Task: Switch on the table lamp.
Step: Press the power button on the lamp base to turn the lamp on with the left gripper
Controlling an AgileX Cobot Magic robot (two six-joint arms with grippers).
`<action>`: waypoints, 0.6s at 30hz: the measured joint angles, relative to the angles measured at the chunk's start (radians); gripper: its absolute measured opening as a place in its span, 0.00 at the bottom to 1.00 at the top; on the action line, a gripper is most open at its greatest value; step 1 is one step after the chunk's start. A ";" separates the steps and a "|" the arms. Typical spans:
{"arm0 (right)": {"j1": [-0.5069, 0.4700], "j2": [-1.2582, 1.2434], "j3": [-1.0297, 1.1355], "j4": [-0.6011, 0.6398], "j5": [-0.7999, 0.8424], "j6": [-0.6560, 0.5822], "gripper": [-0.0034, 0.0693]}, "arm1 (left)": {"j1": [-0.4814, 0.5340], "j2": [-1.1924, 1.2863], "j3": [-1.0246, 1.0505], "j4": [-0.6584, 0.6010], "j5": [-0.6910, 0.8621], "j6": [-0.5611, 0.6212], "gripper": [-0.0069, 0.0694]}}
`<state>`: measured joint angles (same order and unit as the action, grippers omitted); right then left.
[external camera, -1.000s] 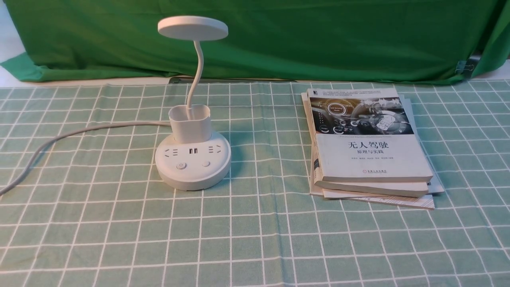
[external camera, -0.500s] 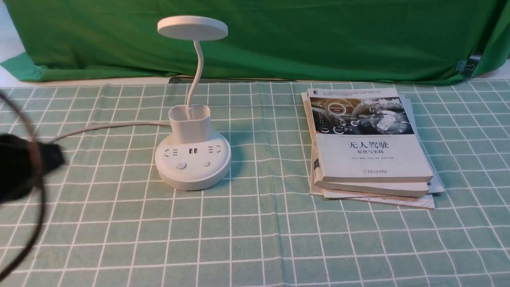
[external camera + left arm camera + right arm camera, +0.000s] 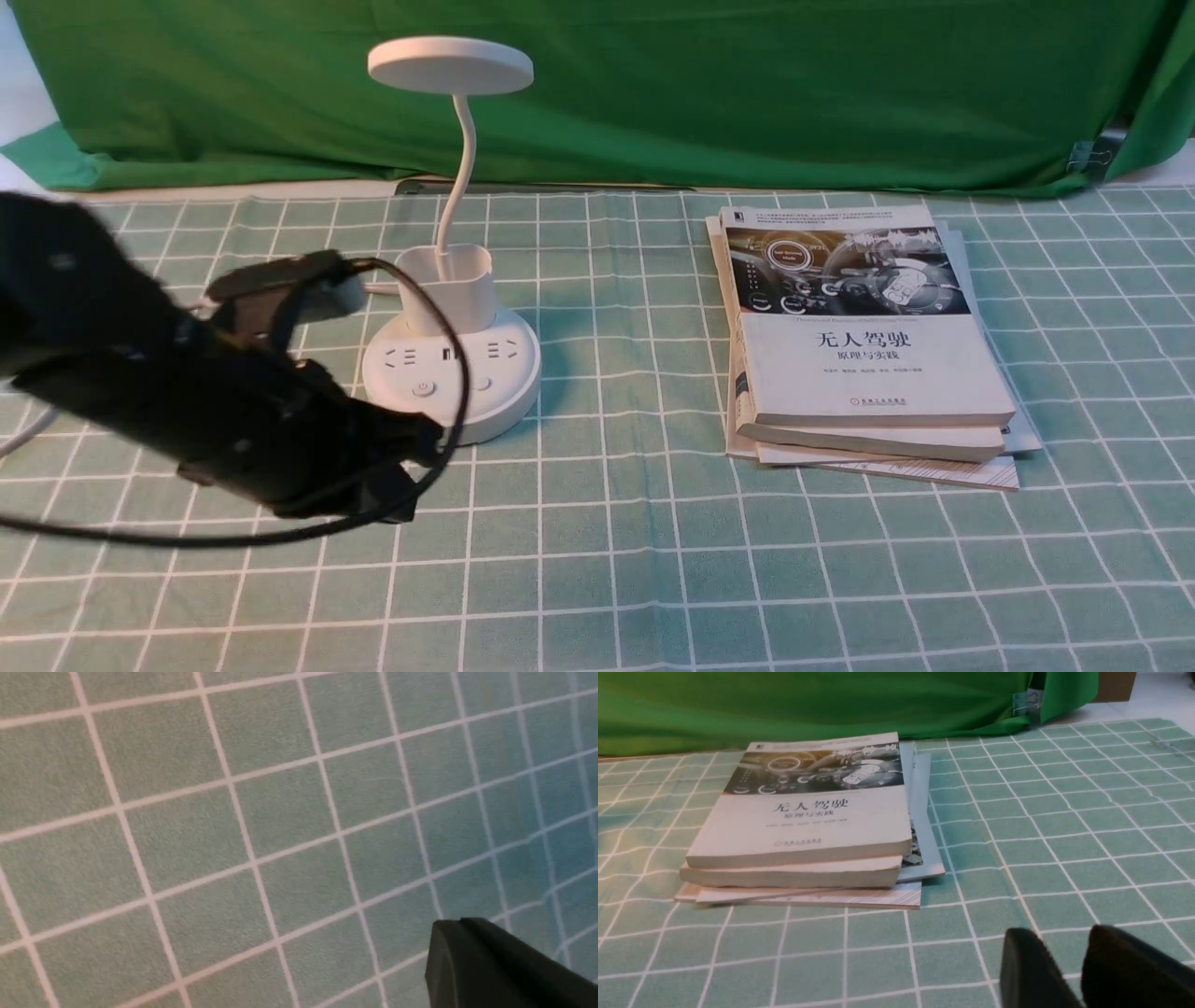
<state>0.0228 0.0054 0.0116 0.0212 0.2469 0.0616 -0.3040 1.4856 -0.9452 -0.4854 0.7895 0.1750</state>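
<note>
The white table lamp stands left of centre in the front view, with its disc head [image 3: 450, 63] raised on a thin gooseneck above the cup holder [image 3: 455, 287]. Its round base [image 3: 509, 378] shows sockets and two buttons; the left button [image 3: 424, 388] is plain to see. The lamp looks unlit. My left gripper [image 3: 403, 465] is blurred and sits low, just in front of the base's left side. In the left wrist view its fingers [image 3: 448, 933] are pressed together over bare checked cloth. My right gripper [image 3: 1057, 940] shows only in its wrist view, open and empty.
A stack of books [image 3: 864, 345] lies to the right of the lamp, with the same books [image 3: 808, 821] ahead of the right gripper. A green backdrop [image 3: 747, 84] closes the far side. The lamp's white cord [image 3: 19, 427] runs off to the left, mostly behind my arm.
My left arm has swept in from the left edge to just in front of the lamp's base. The lamp and the books have not moved.
</note>
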 joint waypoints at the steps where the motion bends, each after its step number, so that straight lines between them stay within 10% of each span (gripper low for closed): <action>1: 0.000 0.000 0.000 0.000 0.000 0.000 0.38 | -0.007 0.021 -0.018 0.026 0.000 -0.016 0.09; 18: 0.000 0.000 0.000 0.000 0.000 0.000 0.38 | -0.027 0.392 -0.345 0.151 -0.219 -0.080 0.09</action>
<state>0.0228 0.0054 0.0116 0.0212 0.2469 0.0616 -0.3313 1.8776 -1.2898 -0.3346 0.5702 0.0947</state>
